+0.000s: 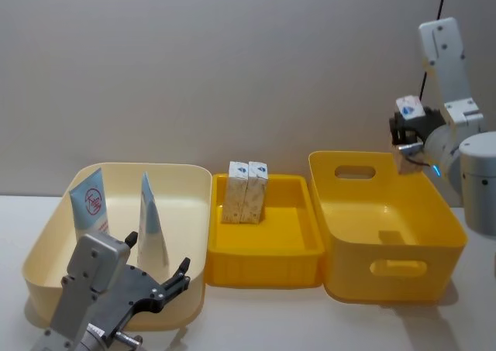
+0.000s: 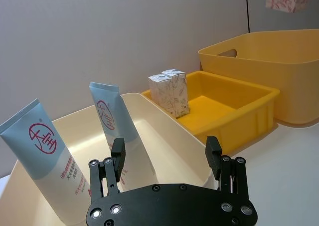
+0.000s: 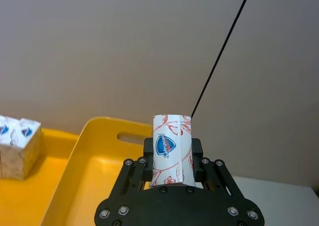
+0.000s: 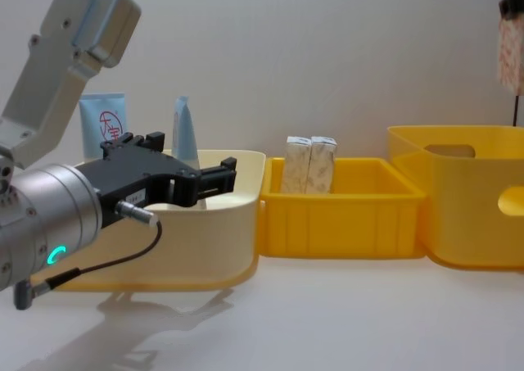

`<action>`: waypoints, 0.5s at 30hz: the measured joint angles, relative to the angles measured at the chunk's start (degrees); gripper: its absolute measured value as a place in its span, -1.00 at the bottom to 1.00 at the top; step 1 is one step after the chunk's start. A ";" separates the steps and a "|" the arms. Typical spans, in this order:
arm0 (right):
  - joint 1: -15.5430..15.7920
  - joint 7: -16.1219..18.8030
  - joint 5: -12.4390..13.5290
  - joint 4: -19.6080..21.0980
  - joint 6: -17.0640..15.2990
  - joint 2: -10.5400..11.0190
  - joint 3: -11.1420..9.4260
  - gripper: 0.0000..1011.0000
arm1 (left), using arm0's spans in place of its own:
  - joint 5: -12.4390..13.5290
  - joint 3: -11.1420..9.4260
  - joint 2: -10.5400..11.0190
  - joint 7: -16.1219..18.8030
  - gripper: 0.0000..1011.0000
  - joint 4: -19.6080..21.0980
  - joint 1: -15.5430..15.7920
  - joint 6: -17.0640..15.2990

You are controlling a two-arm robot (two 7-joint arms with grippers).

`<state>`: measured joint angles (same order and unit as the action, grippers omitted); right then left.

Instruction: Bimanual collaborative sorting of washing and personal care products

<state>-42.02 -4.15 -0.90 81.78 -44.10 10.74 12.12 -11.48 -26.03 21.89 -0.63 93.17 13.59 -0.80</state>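
R-arm: right gripper [image 3: 172, 160] clamped on white carton [image 3: 168, 141], red floral print. It grips the flat faces near the top end and the lower part hangs clear. Carton judged light, thin card: stiff across the faces, likely to dent if squeezed hard, so this high flat-face hold looks sound. Arm raised, wrist high, up and right of small yellow tray [image 1: 263, 270], over the far rim of deep yellow bin [image 1: 434, 235] at the tray's right side. Two more cartons [image 1: 246, 192] stand upright at the tray's back wall.

L-arm: left gripper [image 2: 166, 153] spread wide, empty, low, left of the tray and nearer the robot, at the near wall of cream bin [image 1: 43, 246]. Logo tube [image 1: 91, 208] and second tube [image 1: 151, 227] lean inside it. Tubes judged soft and slick; pinch mid-body.
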 joint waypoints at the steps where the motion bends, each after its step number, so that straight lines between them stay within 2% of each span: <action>1: 0.00 0.34 0.03 -0.11 -0.56 0.08 0.02 -0.18 | 0.00 0.00 0.00 0.00 0.98 0.00 0.00 0.00; 6: 0.00 1.78 0.25 -0.84 -3.01 0.55 0.26 -0.13 | 0.00 0.00 0.00 0.00 0.98 0.00 0.00 0.00; 8: 0.03 2.65 0.45 -1.28 -4.36 0.77 0.40 0.04 | 0.01 0.00 0.00 0.00 0.98 0.00 0.00 0.00; 9: 0.03 2.65 0.45 -1.28 -4.36 0.77 0.40 0.04 | 0.01 0.00 0.00 0.00 0.98 0.00 0.00 0.00; 13: 0.10 3.62 0.66 -1.76 -5.79 1.02 0.57 0.36 | 0.00 0.00 0.00 0.00 0.98 0.00 0.00 0.00; 15: 0.12 3.98 0.74 -1.95 -6.38 1.10 0.63 0.43 | 0.00 0.00 0.00 0.00 0.98 0.00 0.00 0.00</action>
<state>-41.90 -0.17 -0.16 79.82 -50.47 11.84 12.74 -11.48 -26.02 21.89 -0.62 93.18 13.59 -0.80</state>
